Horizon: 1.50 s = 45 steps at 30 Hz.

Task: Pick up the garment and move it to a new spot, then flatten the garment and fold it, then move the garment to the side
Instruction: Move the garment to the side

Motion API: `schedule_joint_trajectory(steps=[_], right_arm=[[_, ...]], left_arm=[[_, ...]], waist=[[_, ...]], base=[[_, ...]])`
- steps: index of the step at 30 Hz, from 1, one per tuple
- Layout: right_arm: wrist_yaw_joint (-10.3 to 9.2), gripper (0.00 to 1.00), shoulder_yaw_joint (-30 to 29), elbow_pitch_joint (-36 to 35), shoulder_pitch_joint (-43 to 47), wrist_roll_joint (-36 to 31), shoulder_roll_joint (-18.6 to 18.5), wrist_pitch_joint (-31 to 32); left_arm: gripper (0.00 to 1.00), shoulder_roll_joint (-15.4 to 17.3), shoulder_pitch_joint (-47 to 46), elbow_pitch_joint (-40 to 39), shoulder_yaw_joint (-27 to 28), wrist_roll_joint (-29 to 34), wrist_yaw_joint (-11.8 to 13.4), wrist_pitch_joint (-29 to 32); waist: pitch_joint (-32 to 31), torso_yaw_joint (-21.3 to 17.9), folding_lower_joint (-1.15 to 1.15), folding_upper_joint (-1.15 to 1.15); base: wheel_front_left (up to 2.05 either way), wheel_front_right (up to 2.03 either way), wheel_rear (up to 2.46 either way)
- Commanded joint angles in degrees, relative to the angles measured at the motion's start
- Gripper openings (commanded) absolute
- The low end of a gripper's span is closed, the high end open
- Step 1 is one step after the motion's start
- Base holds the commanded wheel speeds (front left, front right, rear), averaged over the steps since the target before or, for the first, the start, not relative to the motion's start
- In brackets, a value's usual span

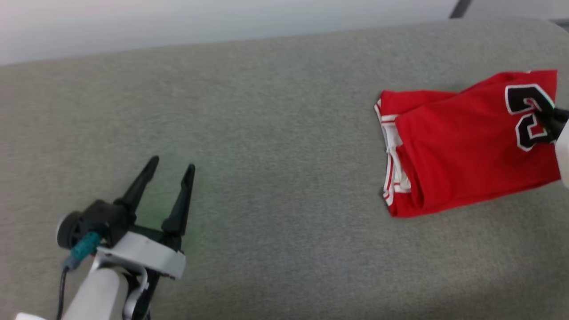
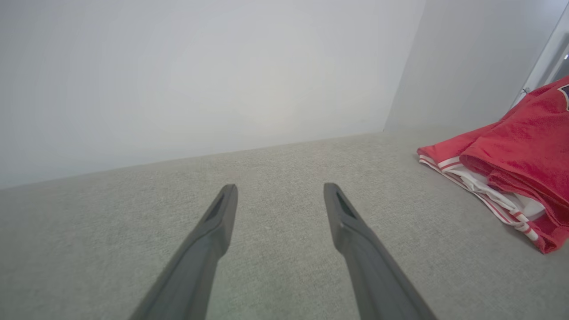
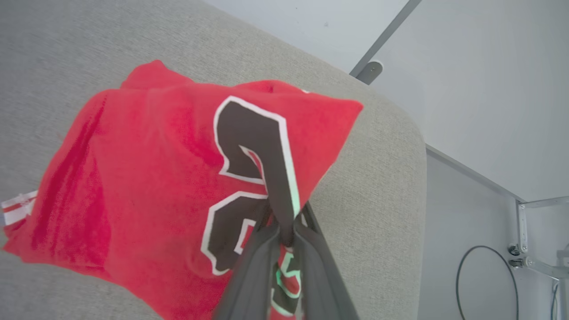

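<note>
Grey padded surface [image 1: 266, 111] bearing the garment [image 1: 462, 151] — folded into a compact bundle, well apart from the left gripper [image 1: 172, 164], spread wide and empty. Right gripper [image 3: 284, 231] pinched narrow on the garment's numbered edge. Folding judged done — remaining: the move aside, apparently in hand.

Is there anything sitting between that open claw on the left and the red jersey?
Nothing. In the head view, the grey padded surface between the left claw and the jersey is bare.
</note>
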Motion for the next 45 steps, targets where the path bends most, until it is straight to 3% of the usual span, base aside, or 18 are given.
schedule_joint_trajectory(steps=[1,13,28,39,40,42,43,45], right_arm=[[-0.08,0.0,0.36,0.28,-1.36,-0.21,-0.64,-0.59],[-0.08,0.0,4.81,6.02,-9.34,-3.29,-3.78,-6.81],[-0.08,0.0,9.21,18.11,-17.66,-12.52,-7.59,-16.35],[-0.08,0.0,4.79,29.19,-19.36,-17.84,-2.75,-20.83],[-0.08,0.04,4.28,30.16,-19.35,-18.59,-2.33,-21.41],[-0.08,0.36,3.11,31.89,-19.44,-20.28,-1.63,-22.65],[-0.08,0.44,2.44,32.9,-19.41,-21.07,-1.24,-23.22],[-0.08,0.75,1.19,34.79,-19.62,-22.3,-0.51,-24.0]], left_arm=[[1.0,0.37,-1.03,-0.23,-0.07,0.01,-0.22,0.01],[1.0,3.67,-6.87,-0.61,-3.22,-0.56,-0.23,0.16],[1.0,5.33,-12.02,-0.88,-6.74,-0.74,-0.23,0.18],[1.0,6.82,-13.67,-0.45,-7.99,-1.6,-0.17,0.13],[1.0,6.85,-13.75,-0.31,-8.1,-1.54,-0.17,0.15],[1.0,6.99,-13.68,-0.07,-8.14,-1.64,-0.16,0.13],[1.0,6.97,-13.6,-0.02,-8.17,-1.74,-0.16,0.13],[1.0,6.89,-13.4,0.08,-8.12,-1.92,-0.15,0.11]], waist=[[2.17,-2.27,0.0,0.0],[7.48,-6.47,0.0,0.0],[13.49,-6.4,0.0,0.0],[15.42,-5.16,0.0,0.0],[15.4,-4.97,0.0,0.0],[15.25,-4.63,0.0,0.0],[15.09,-4.44,0.0,0.0],[14.67,-4.09,0.0,0.0]], base=[[0.0,0.0,0.0],[0.0,0.0,0.0],[0.0,0.0,0.0],[0.0,0.0,0.0],[0.0,0.0,0.0],[0.0,0.0,0.0],[0.0,0.0,0.0],[0.0,0.0,0.0]])
